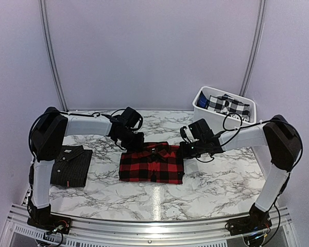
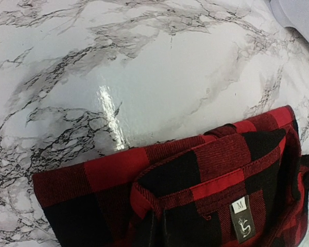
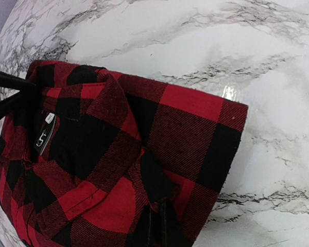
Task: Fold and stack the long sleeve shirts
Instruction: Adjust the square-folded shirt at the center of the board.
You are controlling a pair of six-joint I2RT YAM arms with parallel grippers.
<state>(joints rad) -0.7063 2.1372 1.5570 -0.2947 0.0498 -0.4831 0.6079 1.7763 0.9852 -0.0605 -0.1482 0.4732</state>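
The red-and-black buffalo-check flannel shirt [image 1: 152, 163] lies folded at the table's middle, collar toward the back. My left gripper [image 1: 133, 142] is at its back left corner; in the left wrist view the gripper [image 2: 157, 231] is shut on the flannel [image 2: 108, 170] by the collar, near the size tag [image 2: 239, 205]. My right gripper [image 1: 188, 149] is at the back right corner; in the right wrist view the gripper [image 3: 158, 226] is shut on a pinch of the flannel [image 3: 190, 128]. The black pinstriped shirt [image 1: 71, 164] lies folded at the left, with a small red tag.
A white bin [image 1: 201, 105] stands at the back right and holds a black-and-white checked cloth [image 1: 227, 105]. The marble table [image 1: 216, 190] is bare in front of and to the right of the flannel. Grey walls close in the back and sides.
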